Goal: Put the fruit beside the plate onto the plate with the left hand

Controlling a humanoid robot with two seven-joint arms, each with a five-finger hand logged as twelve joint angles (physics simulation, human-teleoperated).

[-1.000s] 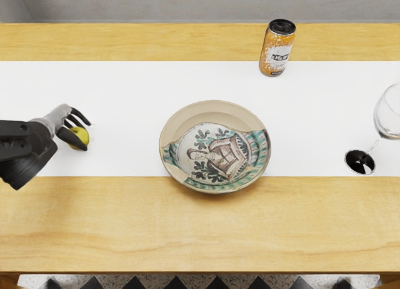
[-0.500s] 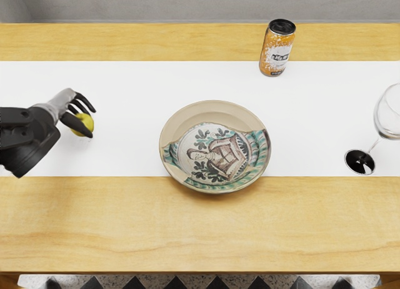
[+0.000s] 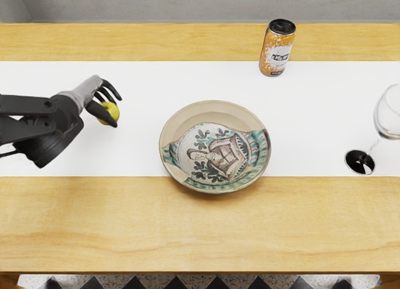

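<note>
Fruit (image 3: 112, 111), small and yellow, sits gripped in the curled fingers (image 3: 107, 87) of the left hand (image 3: 97, 101), held left of the plate (image 3: 167, 129) and apart from it. Pickup looks done; carrying it across and releasing it onto the plate are not yet done.

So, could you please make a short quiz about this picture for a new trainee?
1. Choose one. Beyond the plate, at the far side of the table, stands: A) a can B) a bottle C) a cup.
2. Fill the gap: the left robot hand is shut on the ____.
3. True or false: the fruit lies on the plate.

Key: 1 A. 2 fruit. 3 false; it is in the hand, left of the plate.
</note>
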